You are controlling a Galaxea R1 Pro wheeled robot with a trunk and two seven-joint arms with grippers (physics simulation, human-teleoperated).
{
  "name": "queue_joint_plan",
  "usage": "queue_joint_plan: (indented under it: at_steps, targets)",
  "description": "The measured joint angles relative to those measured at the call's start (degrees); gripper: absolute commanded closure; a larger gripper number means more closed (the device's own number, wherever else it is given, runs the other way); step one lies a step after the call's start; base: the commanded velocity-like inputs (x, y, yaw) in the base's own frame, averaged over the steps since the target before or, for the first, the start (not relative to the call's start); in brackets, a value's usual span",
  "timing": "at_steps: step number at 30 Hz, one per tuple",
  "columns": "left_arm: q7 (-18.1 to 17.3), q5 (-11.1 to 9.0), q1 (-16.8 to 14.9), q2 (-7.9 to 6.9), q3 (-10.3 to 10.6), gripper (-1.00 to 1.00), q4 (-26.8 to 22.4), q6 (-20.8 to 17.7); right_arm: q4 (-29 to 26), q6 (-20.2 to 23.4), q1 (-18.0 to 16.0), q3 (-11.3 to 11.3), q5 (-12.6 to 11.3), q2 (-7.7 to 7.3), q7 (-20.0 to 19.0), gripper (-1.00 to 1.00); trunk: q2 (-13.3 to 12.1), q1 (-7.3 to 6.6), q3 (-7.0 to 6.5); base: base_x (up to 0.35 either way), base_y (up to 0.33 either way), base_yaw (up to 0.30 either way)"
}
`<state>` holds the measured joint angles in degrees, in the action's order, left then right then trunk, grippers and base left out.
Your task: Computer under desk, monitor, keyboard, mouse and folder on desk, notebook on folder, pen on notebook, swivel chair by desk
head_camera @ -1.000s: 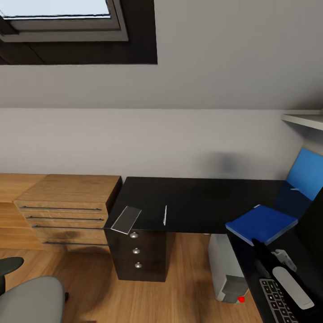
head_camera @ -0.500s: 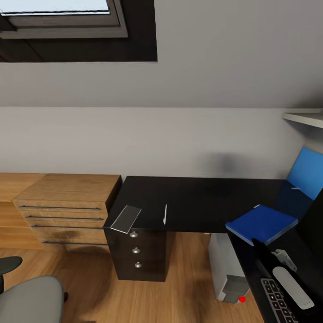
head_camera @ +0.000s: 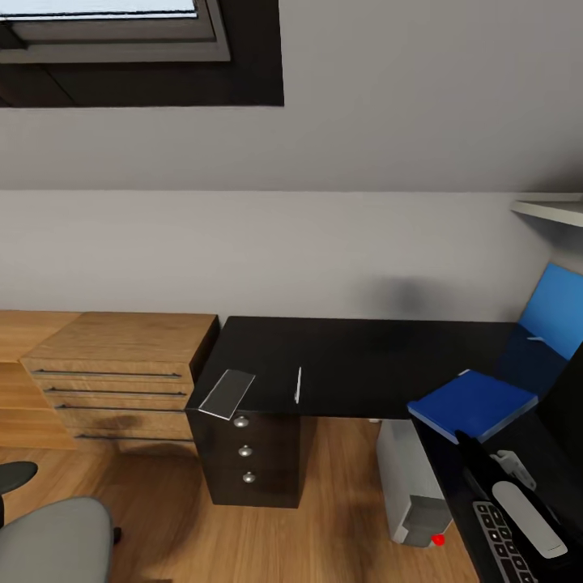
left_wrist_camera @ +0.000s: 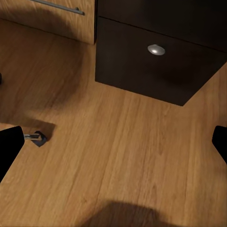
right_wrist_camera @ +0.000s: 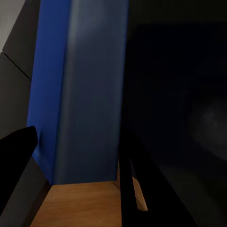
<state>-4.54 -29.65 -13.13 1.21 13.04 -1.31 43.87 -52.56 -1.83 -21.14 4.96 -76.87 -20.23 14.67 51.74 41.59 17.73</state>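
While the right gripper holds the folder over the desk above the computer, with the keyboard nearer, left gripper hangs spread over floor.

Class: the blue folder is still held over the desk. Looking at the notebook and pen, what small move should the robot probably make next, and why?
Probably set the folder in the right gripper down on the desk, ready for the notebook. It lies at the desk edge, apart from the folder, with the pen beside it, unstacked.
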Motion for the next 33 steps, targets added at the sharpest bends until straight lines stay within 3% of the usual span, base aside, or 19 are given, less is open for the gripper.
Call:
queue_joint_plan:
  at_steps: [10,33]
  targets:
    - [0.0,-0.1,0.0,-0.06,0.0,-1.0,0.0,0.1,0.0,0.0,0.0,0.0,0.0,0.0,0.0,1.0,3.2,1.75,1.43,0.0,0.0,0.0]
    - [-0.3,0.1,0.0,-0.06,0.1,-1.0,0.0,0.0,0.0,0.0,0.0,-0.1,0.0,0.0,0.0,1.0,3.2,1.75,1.44,0.023,0.0,0.0]
